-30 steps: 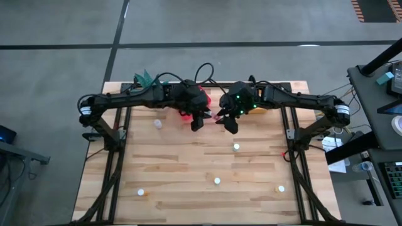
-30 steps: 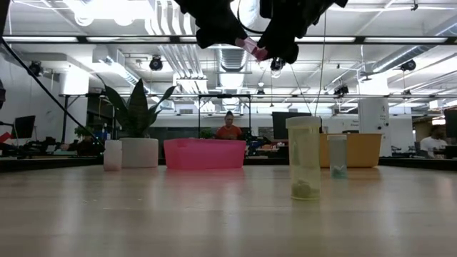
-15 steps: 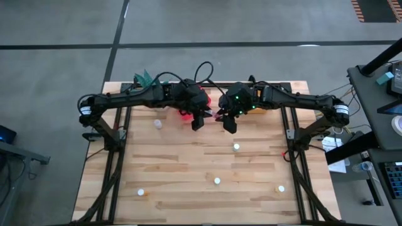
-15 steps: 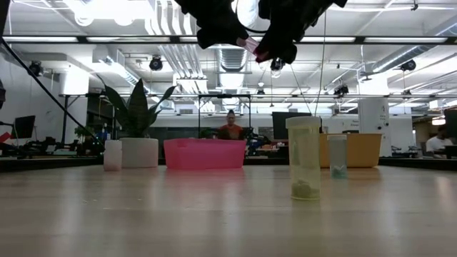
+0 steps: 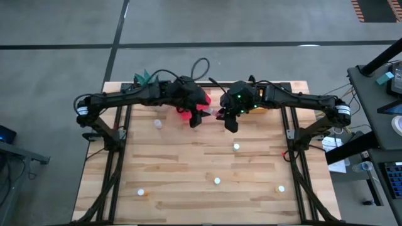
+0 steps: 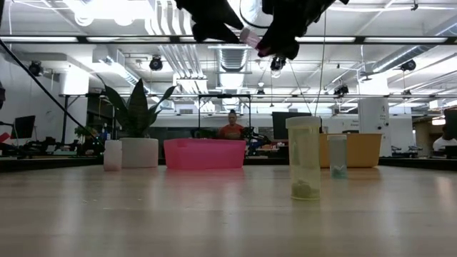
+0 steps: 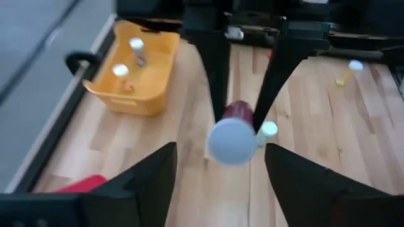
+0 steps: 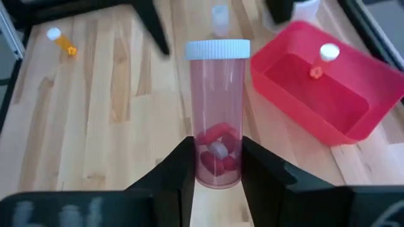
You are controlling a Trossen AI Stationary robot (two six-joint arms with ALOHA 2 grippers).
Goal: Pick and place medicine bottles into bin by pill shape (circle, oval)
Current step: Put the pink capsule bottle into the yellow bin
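My right gripper is shut on a pinkish medicine bottle with a white cap, high above the table's far middle; red pills lie in its bottom. It also shows in the low view. My left gripper is open and empty, a short way to the bottle's left, facing its cap. A red bin holds one bottle and a yellow bin holds two. Several more bottles stand on their bases on the table, such as one near the middle. My right gripper pinches the bottle's bottom end between its two fingers, one on each side. The bottle reaches forward past the fingertips, its cap away from the gripper. It is lifted clear of the table and tilted, cap toward the left arm.
A white plant pot with a green plant stands at the far left. Bottles stand at the left, near middle and both near corners. A person shows beyond the table.
My left gripper has opened and drawn back a little toward the table's left, away from the bottle. My right gripper has closed on the bottle, taking it from my left gripper, and risen slightly with it.
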